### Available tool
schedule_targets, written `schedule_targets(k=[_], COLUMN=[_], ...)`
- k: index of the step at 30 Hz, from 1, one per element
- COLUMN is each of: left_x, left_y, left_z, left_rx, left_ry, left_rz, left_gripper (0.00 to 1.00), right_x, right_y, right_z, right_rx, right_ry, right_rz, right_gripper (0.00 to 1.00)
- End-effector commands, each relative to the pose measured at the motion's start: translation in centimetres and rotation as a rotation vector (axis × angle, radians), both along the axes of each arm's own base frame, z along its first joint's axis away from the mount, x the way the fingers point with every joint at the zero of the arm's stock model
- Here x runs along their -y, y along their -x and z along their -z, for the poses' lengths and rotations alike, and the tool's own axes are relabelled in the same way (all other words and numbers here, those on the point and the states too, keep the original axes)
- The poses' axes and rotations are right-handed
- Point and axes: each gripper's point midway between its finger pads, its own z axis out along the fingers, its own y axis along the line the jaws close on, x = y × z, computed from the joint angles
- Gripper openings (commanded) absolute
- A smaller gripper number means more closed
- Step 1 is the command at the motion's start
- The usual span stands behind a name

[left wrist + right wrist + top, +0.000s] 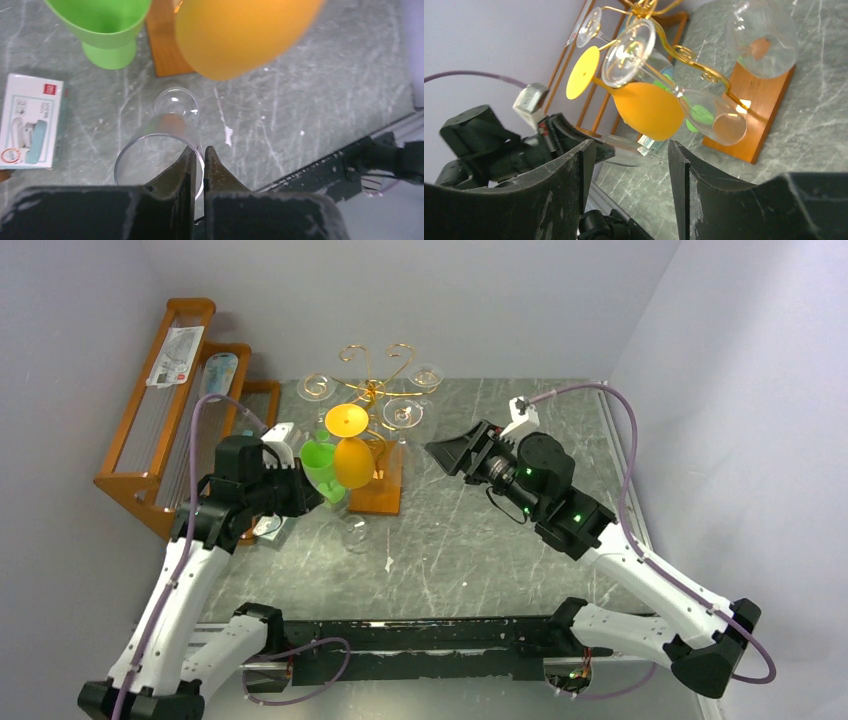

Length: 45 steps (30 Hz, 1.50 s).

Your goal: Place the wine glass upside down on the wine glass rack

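Pinching item: left claw (199, 152), fingers pressed together on the rim wall of the clear wine glass (165, 125).

- Wine glass, location: mouth at the claw, body pointing away. It sits low over the counter (470, 550), just in front of the wine glass rack (372, 390) and under the orange bowl. Contact with the counter cannot be told. Not on the rack. Counter shows straight through its wall.
- Right claw (624, 185): partly open, raised over the counter, facing the rack and apart from it.
- Rack, holdings: one orange glass (353, 462) hanging upside down, yellow foot uppermost. Several clear glasses (404, 415) hang inverted from the curled gold arms. The orange-brown base (385, 495) lies flat on the counter.
- Green cup (107, 30): just beside the base and close to the orange glass.
- Stepped wooden shelf (140, 455), far left: one packet (175, 355) on the top step, a second packet (220, 368) on the step below.
- White box (30, 120): flat on the counter, near the left claw.
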Motion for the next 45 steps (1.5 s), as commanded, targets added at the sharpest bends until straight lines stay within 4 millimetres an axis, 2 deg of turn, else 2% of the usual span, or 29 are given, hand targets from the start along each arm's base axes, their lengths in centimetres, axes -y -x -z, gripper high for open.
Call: schedule_targets(k=[1,6,8,17,24,29,35,40,45], left_x=[2.4,6.4,7.4,8.6,9.2,8.9,8.4,8.3,8.5], left_y=[3.1,6.2,6.9,6.1,5.2,4.7,4.6,4.7,4.4], left_z=[-3.1,-6.7,-8.1,-13.9,-14.8,-16.2,-18.4,-20.3,-22.7], left_rx=[0.040,0.120,0.143,0.327,0.346,0.376,0.397,0.435,0.489], left_ry=[0.120,0.350,0.435,0.637,0.771,0.812,0.920,1.000,1.055], left_rz=[0.157,0.414,0.465,0.471,0.454,0.396,0.328,0.311,0.301], left_gripper=[0.05,0.05,0.05,0.05,0.05,0.05,0.05,0.05,0.05], right_x=[1.5,2.2,2.4,3.7,5.6,6.7,8.4,8.6,8.7], right_y=[0.1,0.6,0.8,1.4,2.0,2.4,2.5,2.9,3.6], right_z=[1.6,3.7,4.3,6.1,7.1,5.3,4.8,2.4,-0.8], right_rx=[-0.073,-0.162,-0.185,-0.262,-0.298,-0.222,-0.224,-0.148,-0.032], right_ry=[-0.050,-0.105,-0.122,-0.144,-0.244,-0.306,-0.339,-0.413,-0.468], right_rz=[0.074,0.112,0.118,0.170,0.243,0.250,0.315,0.277,0.227], right_gripper=[0.58,0.58,0.59,0.75,0.82,0.86,0.90,0.90,0.90])
